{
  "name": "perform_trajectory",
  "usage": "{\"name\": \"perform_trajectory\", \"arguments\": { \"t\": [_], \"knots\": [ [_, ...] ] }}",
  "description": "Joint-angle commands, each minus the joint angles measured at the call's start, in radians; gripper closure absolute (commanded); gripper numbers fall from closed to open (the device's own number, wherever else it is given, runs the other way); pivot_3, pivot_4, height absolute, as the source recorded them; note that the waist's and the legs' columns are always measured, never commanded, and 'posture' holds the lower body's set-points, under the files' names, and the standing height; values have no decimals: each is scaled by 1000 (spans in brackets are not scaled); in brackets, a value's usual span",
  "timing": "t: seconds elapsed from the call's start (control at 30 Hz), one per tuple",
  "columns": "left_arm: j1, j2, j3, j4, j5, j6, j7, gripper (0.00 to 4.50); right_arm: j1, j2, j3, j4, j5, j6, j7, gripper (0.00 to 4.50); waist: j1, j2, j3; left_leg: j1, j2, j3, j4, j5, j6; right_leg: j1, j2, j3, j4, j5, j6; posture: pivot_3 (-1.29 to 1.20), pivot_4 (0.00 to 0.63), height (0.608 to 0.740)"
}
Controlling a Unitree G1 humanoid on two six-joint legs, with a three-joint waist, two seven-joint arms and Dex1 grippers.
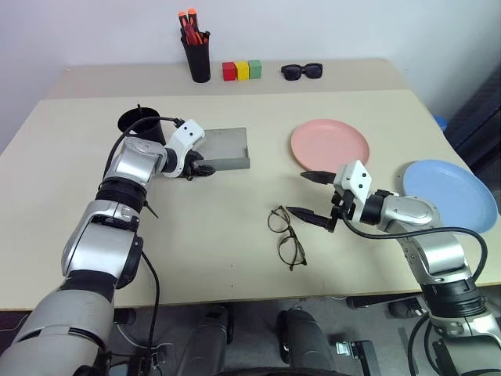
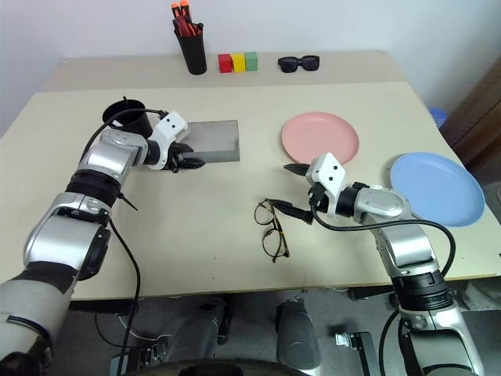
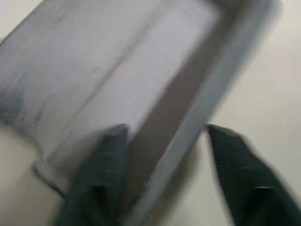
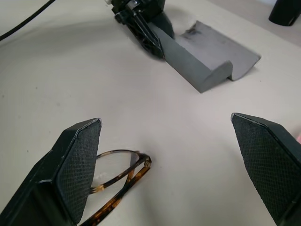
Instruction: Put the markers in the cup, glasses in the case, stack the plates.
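Note:
The grey case [image 1: 227, 145] lies open at the table's middle left. My left gripper [image 1: 202, 167] is closing on the case's near wall [image 3: 188, 117], one finger inside and one outside. The black cup [image 1: 141, 125] stands just behind that arm. A short dark tip pokes above its rim, and the markers are hidden. The wire-framed glasses [image 1: 286, 235] lie on the table near the front. My right gripper [image 1: 299, 193] hovers open just right of them, with nothing between its fingers. The pink plate [image 1: 329, 145] and the blue plate [image 1: 450, 192] lie apart on the right.
At the back stand a narrow black pen holder [image 1: 197, 59] with orange-capped pens, three coloured blocks [image 1: 241, 70] and black sunglasses [image 1: 301, 70]. The blue plate lies close to the table's right edge.

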State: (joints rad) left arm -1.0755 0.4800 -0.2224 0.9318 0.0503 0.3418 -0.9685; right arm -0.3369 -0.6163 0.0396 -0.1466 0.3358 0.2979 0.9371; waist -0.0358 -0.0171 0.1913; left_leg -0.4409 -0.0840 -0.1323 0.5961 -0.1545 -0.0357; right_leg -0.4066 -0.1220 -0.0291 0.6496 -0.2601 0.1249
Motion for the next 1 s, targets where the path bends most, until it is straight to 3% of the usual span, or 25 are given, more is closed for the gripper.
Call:
{"name": "perform_trajectory", "arguments": {
  "t": [0.03, 0.07, 0.3, 0.53, 0.77, 0.87, 1.0],
  "knots": [
    [14, 12, 1, -45, 6, -65, -46, 3968, -11, -7, -23, -33, 8, -14, -1, 0, 0, 0, 0, 0, 0, 0, 0, 0, 0, 0, 0, 0, 0, 0, 0, 0, 150, 740],
    [24, 14, 0, -56, 9, -85, -56, 4468, -14, -7, -22, -32, 8, -13, -2, 0, 0, 0, 0, 0, 0, 0, 0, 0, 0, 0, 0, 0, 0, 0, 0, 0, 150, 740],
    [159, 61, 17, -269, -42, -225, -219, 4468, -43, -8, -13, -44, 12, 17, -4, 0, -1, 0, 0, 0, 3, 0, 0, 0, 0, 0, 0, 0, 0, 0, 0, 0, 150, 740],
    [327, 190, -4, -594, -89, -183, -412, 4468, -47, -42, -12, -73, 34, 90, 30, 0, -4, 1, 1, 0, 5, 0, 0, 0, 0, -1, 0, 1, 0, 0, -1, 0, 150, 740],
    [370, 225, -6, -704, -104, -87, -448, 4468, -55, -55, -11, -111, 77, 220, 26, 0, 10, 1, 1, 0, 6, -1, 0, 0, 0, -1, 1, 1, 0, 0, -1, 0, 150, 740],
    [369, 222, -11, -702, -93, -77, -446, 3549, -71, -49, -12, -133, 92, 268, 12, 0, 16, 1, 1, 0, 6, -1, 0, 0, 0, -1, 1, 1, 0, 0, -1, 0, 150, 740],
    [362, 205, 3, -668, -75, -146, -396, 1539, -81, -49, -21, -154, 110, 320, -6, 0, 19, 1, 1, 0, 7, 0, 0, 0, 0, -1, 1, 1, -1, 0, -1, 0, 150, 740]
  ]
}}
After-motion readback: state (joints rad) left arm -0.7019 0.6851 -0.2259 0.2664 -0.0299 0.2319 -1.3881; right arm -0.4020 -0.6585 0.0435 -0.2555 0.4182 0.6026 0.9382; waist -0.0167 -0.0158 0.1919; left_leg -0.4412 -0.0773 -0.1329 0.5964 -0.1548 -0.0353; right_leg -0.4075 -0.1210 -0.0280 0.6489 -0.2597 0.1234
